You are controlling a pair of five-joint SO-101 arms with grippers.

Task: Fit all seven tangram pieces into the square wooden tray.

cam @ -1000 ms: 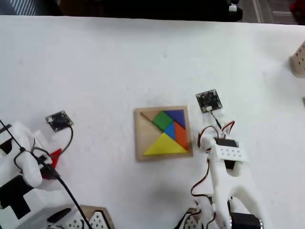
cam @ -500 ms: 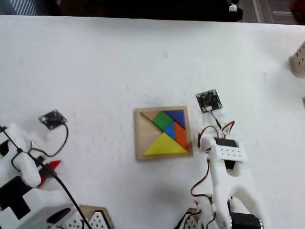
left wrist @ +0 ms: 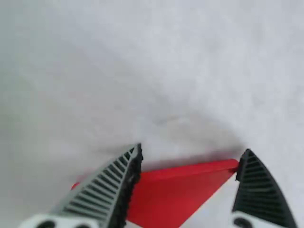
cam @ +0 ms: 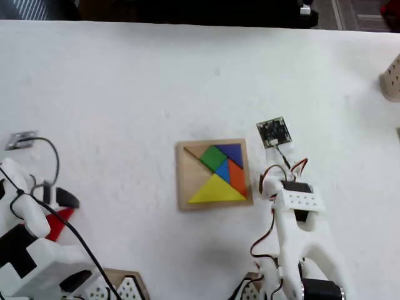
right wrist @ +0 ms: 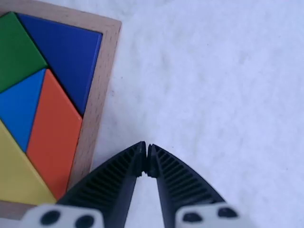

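Observation:
The square wooden tray (cam: pixel 184 181) lies mid-table with a green square (cam: pixel 214 157), two blue triangles, an orange parallelogram (cam: pixel 237 177) and a yellow triangle (cam: pixel 217 189) in it; its left part is bare wood. At the table's front left, my left gripper (left wrist: pixel 192 154) is open over a red triangle (left wrist: pixel 175 194), whose edges meet both fingers. The same red triangle (cam: pixel 56 228) peeks out under the left arm. My right gripper (right wrist: pixel 146 146) is shut on nothing, just off the tray's right rim (right wrist: pixel 102 90), over bare table.
The right arm (cam: pixel 299 203) stands close to the tray's right side, with its camera board (cam: pixel 274 132) above it. A beige perforated block (cam: pixel 392 78) sits at the far right edge. A wooden base (cam: pixel 125 281) lies at the front by the left arm.
The left arm has swung leftward; its camera board has shifted left. The right arm and the tray have stayed put.

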